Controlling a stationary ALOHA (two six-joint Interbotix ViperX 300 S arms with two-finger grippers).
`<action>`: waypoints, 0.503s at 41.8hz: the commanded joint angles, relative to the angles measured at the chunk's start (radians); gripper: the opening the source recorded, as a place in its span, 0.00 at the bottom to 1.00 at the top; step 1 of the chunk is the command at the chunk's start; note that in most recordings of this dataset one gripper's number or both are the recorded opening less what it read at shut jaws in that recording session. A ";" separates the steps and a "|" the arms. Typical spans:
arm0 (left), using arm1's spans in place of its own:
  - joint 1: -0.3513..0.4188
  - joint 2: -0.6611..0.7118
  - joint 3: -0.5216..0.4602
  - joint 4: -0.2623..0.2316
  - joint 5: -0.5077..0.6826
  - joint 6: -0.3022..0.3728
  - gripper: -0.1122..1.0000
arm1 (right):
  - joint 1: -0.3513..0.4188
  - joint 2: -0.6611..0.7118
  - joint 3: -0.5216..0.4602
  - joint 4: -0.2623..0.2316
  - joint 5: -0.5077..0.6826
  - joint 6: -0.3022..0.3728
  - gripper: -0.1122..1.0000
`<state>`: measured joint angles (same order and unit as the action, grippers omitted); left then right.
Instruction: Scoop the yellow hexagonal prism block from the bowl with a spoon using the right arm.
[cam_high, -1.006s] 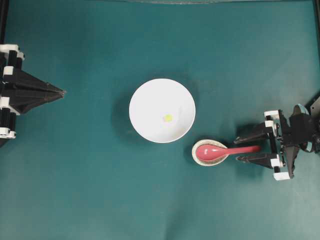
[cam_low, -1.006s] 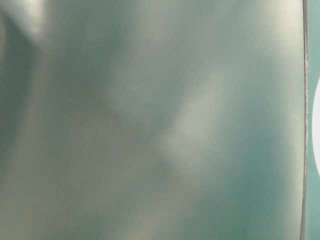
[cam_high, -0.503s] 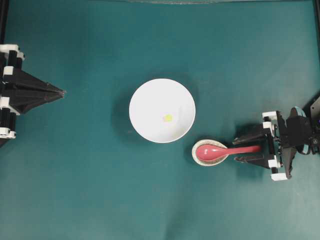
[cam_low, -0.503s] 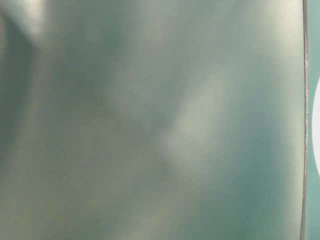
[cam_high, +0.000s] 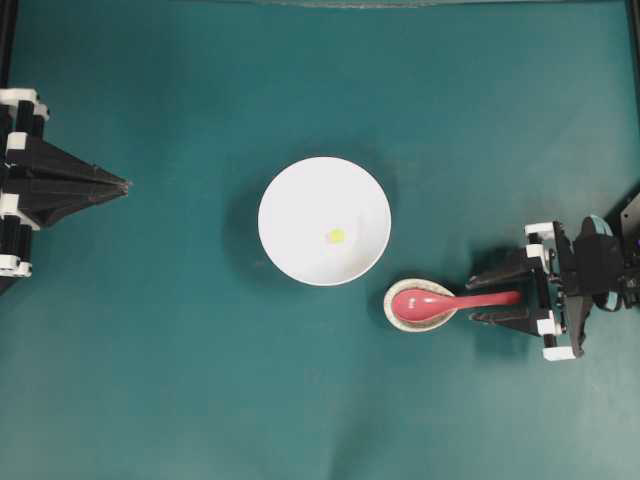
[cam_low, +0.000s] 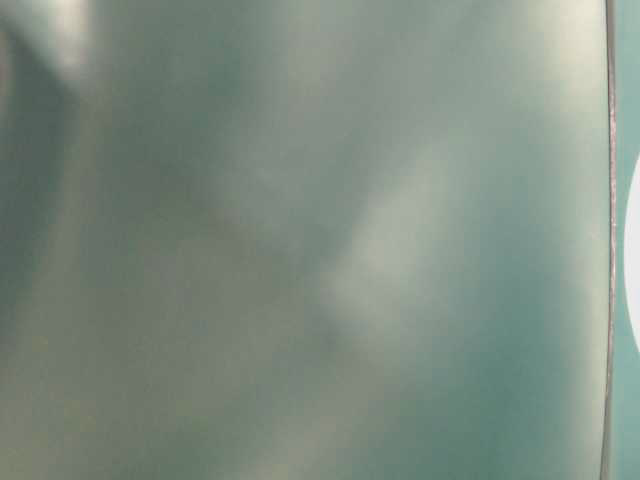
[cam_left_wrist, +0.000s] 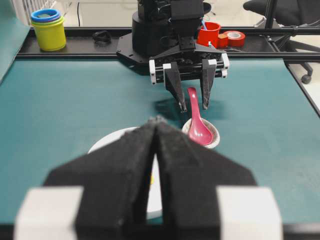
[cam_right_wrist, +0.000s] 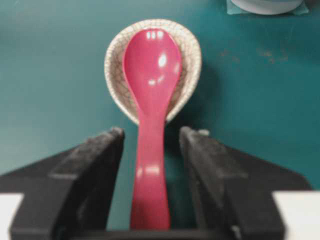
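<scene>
On the teal counter (cam_high: 180, 380), near its right side, the spoon (cam_high: 440, 301) lies with its oval scoop resting in a small speckled dish (cam_high: 421, 305) and its short handle pointing toward the right arm. The right tool (cam_high: 490, 297) stands wide, one finger on each side of the handle; the wrist view shows a clear gap on both sides, so nothing is gripped yet. The left tool (cam_high: 122, 184) is pinched to a point and parked at the far left, holding nothing. The yellow hexagonal prism block (cam_high: 336, 236) sits in the white bowl (cam_high: 290, 190), a little right of its centre, and the bowl stands just beside the dish.

The spoon looks glossy, stiff and probably brittle, so it may slip or twist between the pads. The handle's straight middle stretch, where the fingers already bracket it, seems the best hold. The block is tiny and likely light, apt to skate ahead of the scoop on the slick bowl.
</scene>
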<state>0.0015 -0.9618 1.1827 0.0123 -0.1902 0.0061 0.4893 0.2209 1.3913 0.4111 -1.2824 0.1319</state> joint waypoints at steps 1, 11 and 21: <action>0.000 0.009 -0.017 0.002 -0.008 0.003 0.11 | 0.005 -0.012 0.000 0.002 -0.005 -0.003 0.57; 0.002 0.009 -0.017 0.002 -0.009 0.005 0.11 | 0.005 -0.012 -0.002 0.002 -0.006 -0.005 0.44; 0.002 0.009 -0.017 0.002 -0.009 0.005 0.11 | 0.005 -0.015 -0.003 0.000 -0.005 -0.005 0.31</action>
<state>0.0015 -0.9618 1.1827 0.0123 -0.1902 0.0092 0.4893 0.2209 1.3913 0.4111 -1.2824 0.1289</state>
